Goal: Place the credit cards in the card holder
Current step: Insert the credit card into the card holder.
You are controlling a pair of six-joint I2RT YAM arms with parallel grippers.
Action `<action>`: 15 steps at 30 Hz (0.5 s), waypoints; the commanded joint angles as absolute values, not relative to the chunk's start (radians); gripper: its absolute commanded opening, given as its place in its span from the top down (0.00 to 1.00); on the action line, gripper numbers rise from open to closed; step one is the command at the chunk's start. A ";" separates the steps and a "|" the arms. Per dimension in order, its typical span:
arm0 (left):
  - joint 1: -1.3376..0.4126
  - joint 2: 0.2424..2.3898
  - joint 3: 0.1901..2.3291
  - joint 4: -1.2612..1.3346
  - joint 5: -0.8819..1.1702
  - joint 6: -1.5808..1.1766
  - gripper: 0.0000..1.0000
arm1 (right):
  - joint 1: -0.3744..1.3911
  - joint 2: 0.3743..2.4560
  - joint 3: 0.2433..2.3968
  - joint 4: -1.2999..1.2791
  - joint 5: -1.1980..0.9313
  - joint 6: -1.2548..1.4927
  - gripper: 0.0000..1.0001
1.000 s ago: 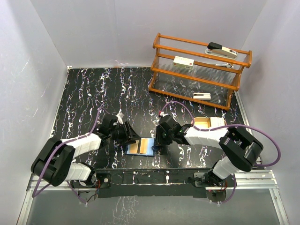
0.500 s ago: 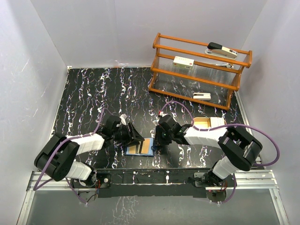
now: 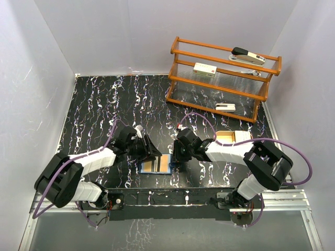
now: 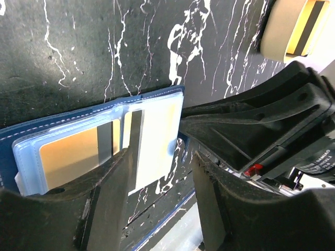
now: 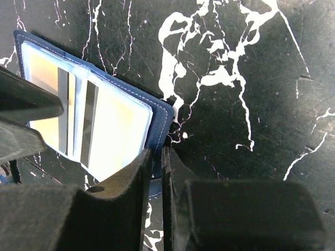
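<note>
Right wrist: right pincer (image 5: 156, 152) grips edge of card holder (image 5: 112, 125) (left pincer (image 4: 159, 162) gapes over it).

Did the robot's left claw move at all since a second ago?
Yes, a little. Judged against the fixed wooden rack, the left gripper has slid slightly to the right, closer over the open card holder.

Bright, even overhead light fills the top view; the white walls (image 3: 131, 36) read faintly violet, and the dark marbled surface (image 3: 104, 104) shows only soft, faint shadows. In both wrist views the near fingers (image 4: 99, 209) are dark, blurred and out of focus, while the surface beyond is sharp. The card holder (image 5: 94, 115) has clear plastic that catches pale glare, washing out its colour
</note>
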State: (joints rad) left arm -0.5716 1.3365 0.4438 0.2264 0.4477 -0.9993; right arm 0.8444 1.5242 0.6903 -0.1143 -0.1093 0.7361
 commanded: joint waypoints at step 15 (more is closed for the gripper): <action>-0.575 1.337 0.458 0.170 0.422 -0.936 0.51 | 0.865 1.490 0.756 -0.166 -0.099 0.736 0.75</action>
